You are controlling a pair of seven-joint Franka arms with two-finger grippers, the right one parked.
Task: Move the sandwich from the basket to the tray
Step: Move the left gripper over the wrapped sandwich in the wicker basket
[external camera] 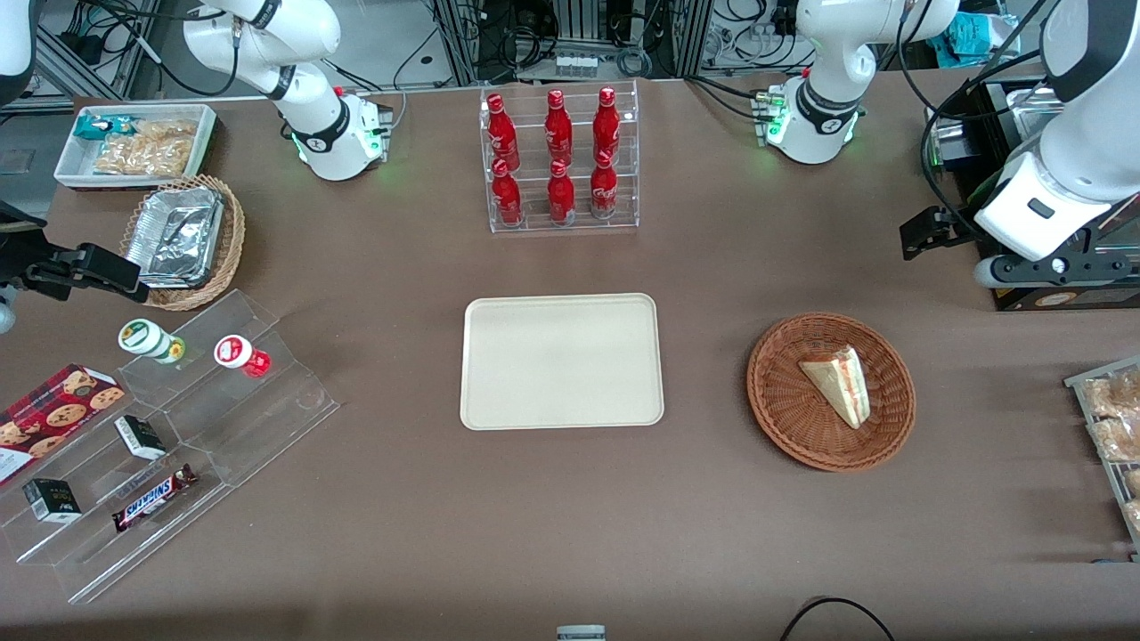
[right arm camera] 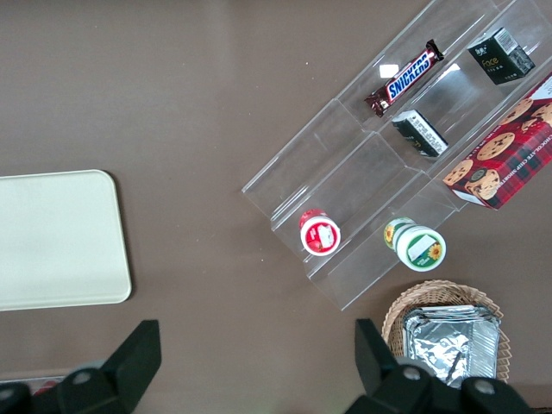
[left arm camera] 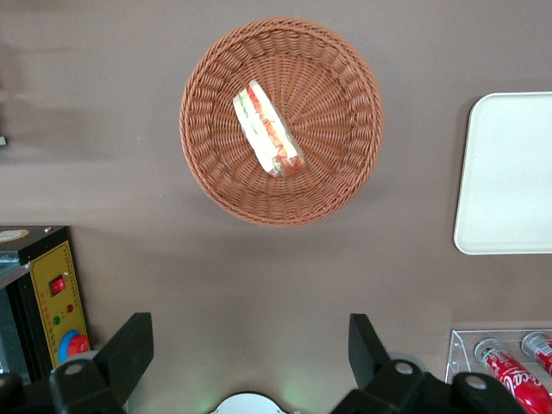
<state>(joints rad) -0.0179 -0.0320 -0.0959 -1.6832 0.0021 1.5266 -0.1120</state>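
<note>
The sandwich (external camera: 837,385), a white bread wedge with red and green filling, lies in the round reddish-brown basket (external camera: 784,418). The left wrist view also shows the sandwich (left arm camera: 267,129) in the basket (left arm camera: 345,164). The cream tray (external camera: 562,361) lies bare beside the basket, toward the parked arm's end, and its corner shows in the left wrist view (left arm camera: 509,172). My left gripper (external camera: 931,231) hangs high above the table, farther from the front camera than the basket. In the left wrist view the gripper (left arm camera: 248,332) is open and empty, well apart from the basket.
A clear rack of red bottles (external camera: 559,160) stands farther back than the tray. A black box with a yellow panel (left arm camera: 52,302) sits under the working arm. A wire rack of snacks (external camera: 1113,436) is at the working arm's end. Clear shelves with snacks (external camera: 151,427) lie toward the parked arm's end.
</note>
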